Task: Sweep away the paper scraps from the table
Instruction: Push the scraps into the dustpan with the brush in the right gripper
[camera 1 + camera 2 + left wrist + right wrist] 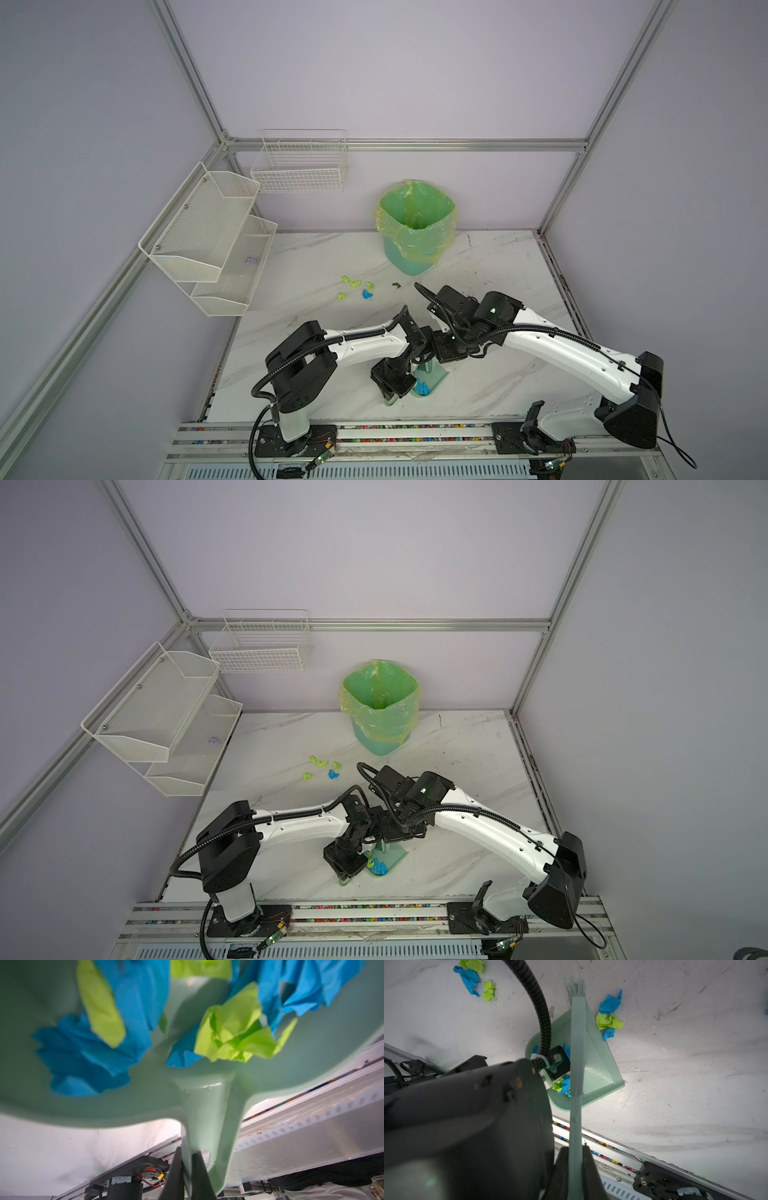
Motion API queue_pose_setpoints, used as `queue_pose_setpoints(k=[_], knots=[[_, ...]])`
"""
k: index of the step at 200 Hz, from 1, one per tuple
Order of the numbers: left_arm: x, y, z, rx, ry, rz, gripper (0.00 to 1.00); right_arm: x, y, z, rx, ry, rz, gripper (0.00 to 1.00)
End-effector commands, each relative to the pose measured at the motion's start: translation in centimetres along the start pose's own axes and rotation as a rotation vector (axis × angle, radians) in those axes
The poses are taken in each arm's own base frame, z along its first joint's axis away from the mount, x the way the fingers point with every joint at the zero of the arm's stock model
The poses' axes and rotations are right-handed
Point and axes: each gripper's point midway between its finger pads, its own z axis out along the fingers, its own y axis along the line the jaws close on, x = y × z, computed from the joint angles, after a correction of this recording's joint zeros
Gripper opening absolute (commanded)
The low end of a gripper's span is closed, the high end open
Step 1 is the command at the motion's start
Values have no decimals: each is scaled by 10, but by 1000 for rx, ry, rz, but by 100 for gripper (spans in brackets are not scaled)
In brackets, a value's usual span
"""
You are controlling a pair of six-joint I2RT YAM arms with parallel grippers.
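Your left gripper (188,1167) is clamped tight on the handle of the dustpan (145,1088), and that handle runs straight back from the pan. Your right gripper (575,1160) is closed just as firmly on the brush (577,1053). The brush's long axis lies across the dustpan, with its bristles (575,985) pointing out past the lip. Blue and yellow-green paper scraps (232,1034) sit heaped against the dustpan's rear wall. Three more make a short row just outside the dustpan's lip, running along it. A loose group lies on the table (478,270) well off to the dustpan's side. The pan seems to rest flat.
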Motion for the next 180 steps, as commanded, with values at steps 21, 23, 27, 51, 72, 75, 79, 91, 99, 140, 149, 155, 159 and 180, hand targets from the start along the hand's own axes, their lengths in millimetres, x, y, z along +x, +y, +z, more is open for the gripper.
queue_pose_setpoints(k=[21, 23, 27, 51, 72, 75, 79, 91, 99, 140, 149, 155, 159, 180], knots=[[-34, 6, -17, -28, -125, 4, 0, -20, -25, -26, 55, -102, 79, 0], [-34, 7, -17, -28, -127, 2, 0, -21, -26, -27, 56, -106, 82, 0], [-36, 7, -17, -27, -131, 0, 0, -24, -28, -29, 57, -113, 88, 0], [-43, 12, -24, -41, -165, -6, 0, -37, -40, -38, 58, -148, 116, 0], [-47, 13, -33, -39, -196, -5, 0, -46, -49, -45, 63, -172, 136, 0], [-47, 14, -34, -37, -200, -8, 0, -47, -49, -46, 62, -175, 138, 0], [-47, 14, -36, -36, -204, -8, 0, -49, -51, -47, 64, -179, 142, 0], [-48, 14, -40, -31, -215, -8, 0, -52, -53, -50, 64, -192, 150, 0], [-48, 13, -43, -21, -223, -6, 0, -54, -54, -51, 65, -198, 155, 0], [-44, 12, -56, 19, -237, -6, 0, -58, -63, -56, 73, -216, 174, 0], [-43, 12, -61, 29, -249, -9, 0, -58, -65, -57, 74, -219, 176, 0], [-42, 12, -66, 42, -257, -12, 0, -58, -66, -57, 74, -218, 178, 0], [-42, 12, -69, 49, -263, -12, 0, -58, -67, -57, 70, -218, 176, 0], [-40, 17, -90, 78, -303, -29, 0, -58, -78, -53, 70, -213, 189, 0]])
